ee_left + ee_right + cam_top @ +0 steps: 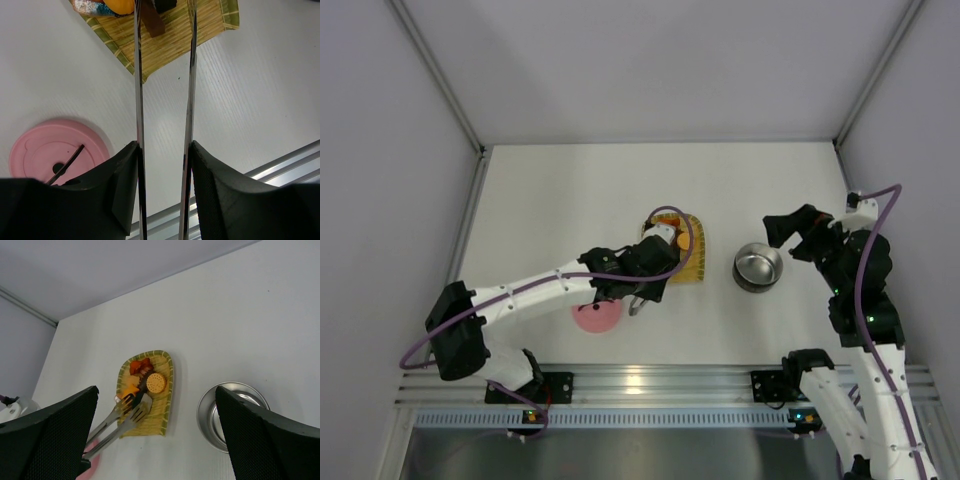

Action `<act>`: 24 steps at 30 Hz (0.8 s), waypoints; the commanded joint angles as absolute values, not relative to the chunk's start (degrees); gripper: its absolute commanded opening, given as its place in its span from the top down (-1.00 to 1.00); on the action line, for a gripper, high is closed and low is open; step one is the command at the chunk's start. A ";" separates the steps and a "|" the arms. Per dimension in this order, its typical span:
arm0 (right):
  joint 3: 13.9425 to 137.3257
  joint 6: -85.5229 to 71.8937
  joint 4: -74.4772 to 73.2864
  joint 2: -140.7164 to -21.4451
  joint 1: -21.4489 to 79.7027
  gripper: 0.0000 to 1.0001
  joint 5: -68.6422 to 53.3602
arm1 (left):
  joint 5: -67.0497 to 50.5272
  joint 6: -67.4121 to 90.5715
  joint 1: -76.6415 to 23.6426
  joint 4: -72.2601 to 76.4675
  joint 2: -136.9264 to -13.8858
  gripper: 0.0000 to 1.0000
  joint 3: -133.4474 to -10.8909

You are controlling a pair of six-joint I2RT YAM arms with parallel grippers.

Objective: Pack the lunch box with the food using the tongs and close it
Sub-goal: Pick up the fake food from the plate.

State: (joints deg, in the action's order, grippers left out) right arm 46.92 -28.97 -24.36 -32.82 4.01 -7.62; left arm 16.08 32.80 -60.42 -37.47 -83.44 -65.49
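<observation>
**Grabbing just one piece**

The left jaws pinch the tongs. The tong tips are apart, right at the food on the yellow tray. Squeeze slowly around one piece, then lift. The lunch box sits open beside the tray. Its pink lid lies on the desk. The right jaws are spread wide and hold nothing.

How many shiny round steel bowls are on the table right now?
1. The shiny round steel bowl sits uncovered, just right of the yellow woven tray; no other shows in any view.
</observation>
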 commanded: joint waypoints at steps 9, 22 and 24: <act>47.28 -28.13 -25.22 -32.52 3.43 -0.97 -6.77 | 16.96 31.64 -60.65 -36.12 -84.63 0.10 -69.08; 49.04 -27.86 -25.75 -32.96 3.43 -0.94 -6.59 | 18.89 30.76 -60.64 -38.76 -83.94 0.70 -74.00; 49.48 -27.86 -25.75 -33.13 3.43 -0.94 -6.59 | 19.25 29.89 -60.64 -39.63 -83.85 0.76 -76.97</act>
State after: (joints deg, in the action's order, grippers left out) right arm 46.92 -28.51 -24.56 -32.80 4.01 -7.20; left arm 17.45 31.31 -60.42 -39.86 -85.25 -71.24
